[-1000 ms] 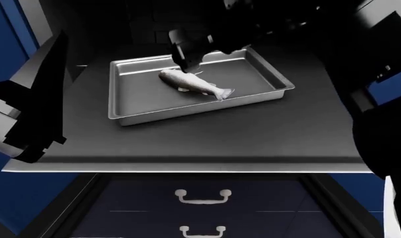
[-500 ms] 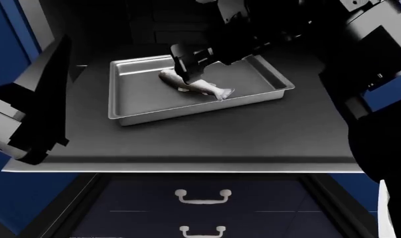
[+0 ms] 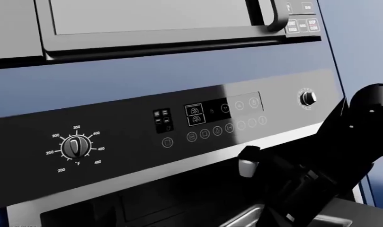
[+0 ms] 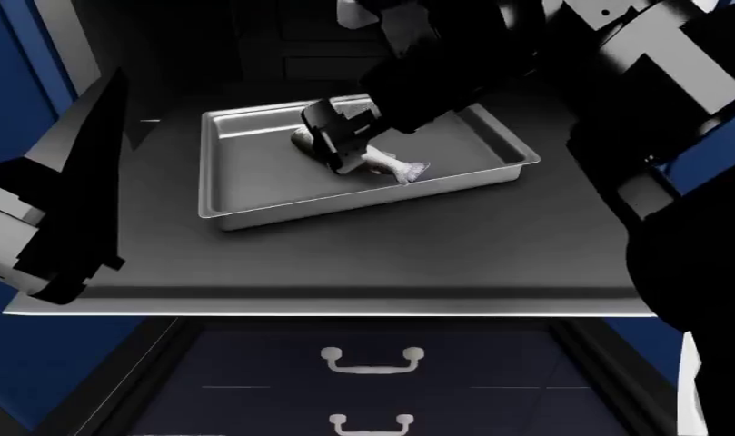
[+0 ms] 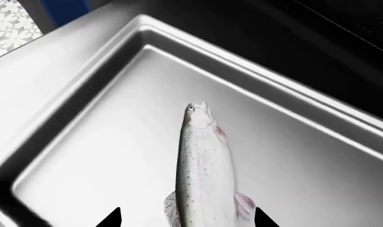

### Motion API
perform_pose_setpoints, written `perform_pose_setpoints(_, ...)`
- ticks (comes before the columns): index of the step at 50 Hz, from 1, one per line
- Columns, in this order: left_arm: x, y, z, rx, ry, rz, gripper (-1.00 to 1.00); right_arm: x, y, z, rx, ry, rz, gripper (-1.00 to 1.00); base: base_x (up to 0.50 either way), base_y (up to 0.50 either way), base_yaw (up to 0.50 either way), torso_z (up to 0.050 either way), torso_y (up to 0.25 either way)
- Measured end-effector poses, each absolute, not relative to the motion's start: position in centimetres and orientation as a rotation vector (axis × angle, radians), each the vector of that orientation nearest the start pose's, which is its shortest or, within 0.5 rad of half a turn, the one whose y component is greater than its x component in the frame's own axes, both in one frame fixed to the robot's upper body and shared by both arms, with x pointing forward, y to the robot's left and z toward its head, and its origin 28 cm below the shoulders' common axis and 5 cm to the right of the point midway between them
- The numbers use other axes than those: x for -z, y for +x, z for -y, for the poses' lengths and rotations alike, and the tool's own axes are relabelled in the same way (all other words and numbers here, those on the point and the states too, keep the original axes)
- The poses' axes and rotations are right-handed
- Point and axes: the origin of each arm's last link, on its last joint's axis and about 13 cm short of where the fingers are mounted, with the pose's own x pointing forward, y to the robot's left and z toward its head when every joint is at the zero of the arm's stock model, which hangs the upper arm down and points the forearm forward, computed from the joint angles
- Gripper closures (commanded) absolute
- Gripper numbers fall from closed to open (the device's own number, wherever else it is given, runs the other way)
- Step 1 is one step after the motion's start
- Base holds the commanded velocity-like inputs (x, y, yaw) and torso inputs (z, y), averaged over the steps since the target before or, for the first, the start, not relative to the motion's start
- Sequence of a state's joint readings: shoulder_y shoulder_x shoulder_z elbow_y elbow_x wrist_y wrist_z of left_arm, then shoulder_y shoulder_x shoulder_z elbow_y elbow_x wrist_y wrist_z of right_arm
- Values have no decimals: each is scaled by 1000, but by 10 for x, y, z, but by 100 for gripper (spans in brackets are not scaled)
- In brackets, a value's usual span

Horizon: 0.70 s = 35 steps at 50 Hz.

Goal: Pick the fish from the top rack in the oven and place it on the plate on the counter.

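So over the last second I've brought the right tool (image 4: 339, 145) lower and a bit toward me, and it's now sitting right on top of the fish (image 4: 385, 164) instead of hanging above its head end. A second ago most of the fish was visible from the head camera; now the tool covers the front half and I only see the tail end sticking out.

The fish itself hasn't budged. It's lying flat in the steel baking tray (image 4: 270, 195), which sits on the top rack (image 4: 380, 259) pulled out of the oven (image 3: 115, 137). In the right wrist view the fish (image 5: 207, 175) runs straight up the middle of the frame, and I can see both fingertips (image 5: 112, 218) poking in either side of its body with clear gaps. So the tool is spread wide, straddling the fish, not gripping anything yet.

For the task, I'd say the approach is basically done and lined up across the body. Next I probably need a touch more descent and then close. The body looks slim and slick, so I'd guess it could squirt out if I pinch too near the tail.

Left tool is only partly visible at the left edge of the head view, so I can't tell its state. Its wrist camera just stares at the oven control panel. The plate and the counter surface aren't in view right now.
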<state>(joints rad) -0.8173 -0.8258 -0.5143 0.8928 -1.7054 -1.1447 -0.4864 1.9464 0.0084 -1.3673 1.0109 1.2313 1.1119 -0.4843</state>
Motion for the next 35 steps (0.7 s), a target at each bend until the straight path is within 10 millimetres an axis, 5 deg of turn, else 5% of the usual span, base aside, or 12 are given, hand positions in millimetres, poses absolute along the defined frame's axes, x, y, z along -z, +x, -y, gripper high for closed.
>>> perform_pose_setpoints(35, -304, 143, -286, 358, 133, 446, -100, -379, 370, 41, -869, -390, -768, -100, 0, 0, 0, 0, 0)
